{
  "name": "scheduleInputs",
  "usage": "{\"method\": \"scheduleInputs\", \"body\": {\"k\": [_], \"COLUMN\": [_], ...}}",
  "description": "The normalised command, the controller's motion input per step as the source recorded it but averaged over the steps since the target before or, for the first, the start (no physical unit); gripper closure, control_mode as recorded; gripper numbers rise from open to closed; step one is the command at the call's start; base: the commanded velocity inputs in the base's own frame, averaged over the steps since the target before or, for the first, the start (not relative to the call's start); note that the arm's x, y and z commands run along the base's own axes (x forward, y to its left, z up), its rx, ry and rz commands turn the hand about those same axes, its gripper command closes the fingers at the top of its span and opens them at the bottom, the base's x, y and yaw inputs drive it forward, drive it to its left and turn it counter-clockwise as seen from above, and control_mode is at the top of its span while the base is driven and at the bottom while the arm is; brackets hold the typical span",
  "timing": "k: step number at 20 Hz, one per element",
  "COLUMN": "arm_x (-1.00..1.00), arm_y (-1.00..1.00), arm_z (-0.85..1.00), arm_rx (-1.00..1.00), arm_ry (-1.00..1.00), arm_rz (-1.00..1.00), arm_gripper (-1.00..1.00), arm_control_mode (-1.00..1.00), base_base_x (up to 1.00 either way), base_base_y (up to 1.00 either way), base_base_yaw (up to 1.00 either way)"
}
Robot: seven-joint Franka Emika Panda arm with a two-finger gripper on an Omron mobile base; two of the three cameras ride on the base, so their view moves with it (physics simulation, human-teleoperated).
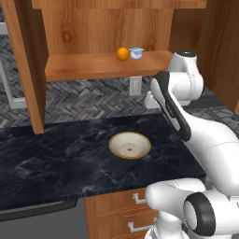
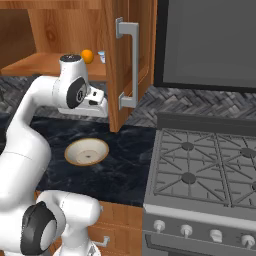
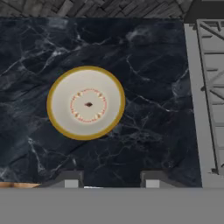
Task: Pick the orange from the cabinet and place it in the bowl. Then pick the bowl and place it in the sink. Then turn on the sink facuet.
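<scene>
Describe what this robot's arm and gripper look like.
The arm is glossy white with rounded, bulky segments and dark grey bands and round caps at its joints. No cables show. The gripper ends in two small dark grey fingertips with lighter pads.

Arm [image 1: 200,140]: glossy white moulded shells, rounded and bulbous at each joint, no visible cables or screws. Dark grey to black bands separate the segments; a long black strip runs along one link, and a round black cap marks the joint face [image 2: 76,94]. Lower housing [image 1: 186,205] white with a black ring inset. Gripper [image 3: 111,180]: two small finger tips [image 3: 70,179], dark grey, blocky, sloped outer shoulders, each with a paler grey square face; a plain gap lies between the jaws
</scene>
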Motion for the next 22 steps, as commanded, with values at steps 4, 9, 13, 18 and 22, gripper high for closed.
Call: {"method": "scheduleInputs", "body": {"k": [4, 9, 13, 18, 22], "arm_x": [-0.22, -0.42, -0.08, 0.27, 0.41], "arm_y": [0.19, 0.48, 0.51, 0.28, 0.12], "arm_z": [0.06, 0.51, 0.8, 0.98, 0.79], "arm_rx": [-0.11, -0.3, -0.27, -0.09, 0.0], "arm_ry": [-0.15, -0.45, -0.44, -0.2, -0.11], "arm_rz": [0.0, 0.0, 0.0, 0.0, 0.02], "arm_gripper": [-1.0, -1.0, -1.0, -1.0, -1.0], "arm_control_mode": [-1.0, -1.0, -1.0, -1.0, -1.0], "base_base_x": [0.0, 0.0, 0.0, 0.0, 0.0], "base_base_y": [0.0, 0.0, 0.0, 0.0, 0.0], "base_base_yaw": [0.0, 0.0, 0.0, 0.0, 0.0]}}
